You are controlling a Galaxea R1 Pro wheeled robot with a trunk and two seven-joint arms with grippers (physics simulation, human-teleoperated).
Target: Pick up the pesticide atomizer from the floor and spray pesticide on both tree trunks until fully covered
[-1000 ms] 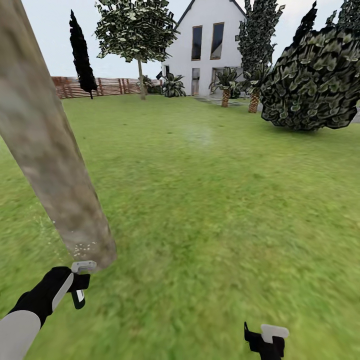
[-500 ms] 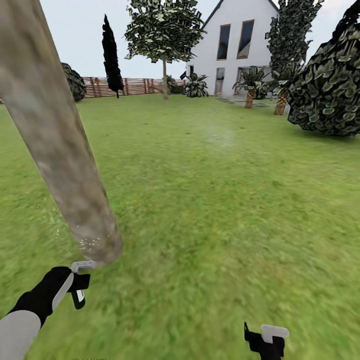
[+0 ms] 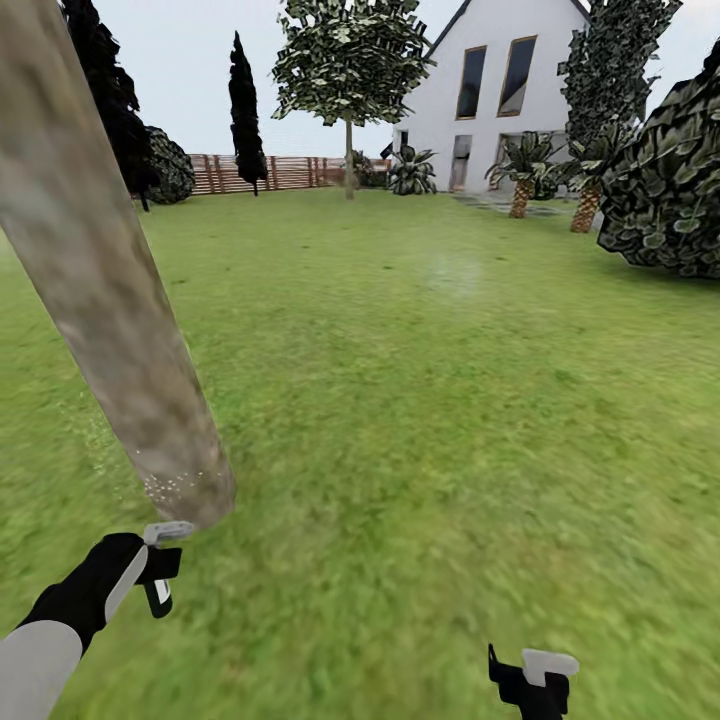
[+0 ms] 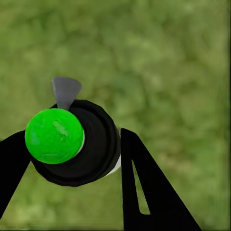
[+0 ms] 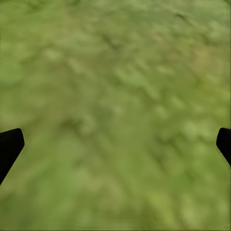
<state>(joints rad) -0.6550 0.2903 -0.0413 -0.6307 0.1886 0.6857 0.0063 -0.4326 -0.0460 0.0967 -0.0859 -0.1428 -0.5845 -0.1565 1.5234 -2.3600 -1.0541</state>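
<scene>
My view has swung leftward: the house (image 3: 500,100) and fence (image 3: 290,172) sit further right, and the dark conifer (image 3: 247,110) too. The speckles on the tree trunk (image 3: 110,290) may have spread slightly.

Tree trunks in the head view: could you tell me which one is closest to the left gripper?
The thick mottled trunk just beyond the left gripper; the thin trunk stands far off by the fence.

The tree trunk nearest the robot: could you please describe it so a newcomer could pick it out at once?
On the grass lawn, look to the head view's left, just beyond the left gripper. The tree trunk rises there as a thick column, mottled beige and grey, speckled pale near its base. The other tree by the fence is thin-stemmed.
</scene>
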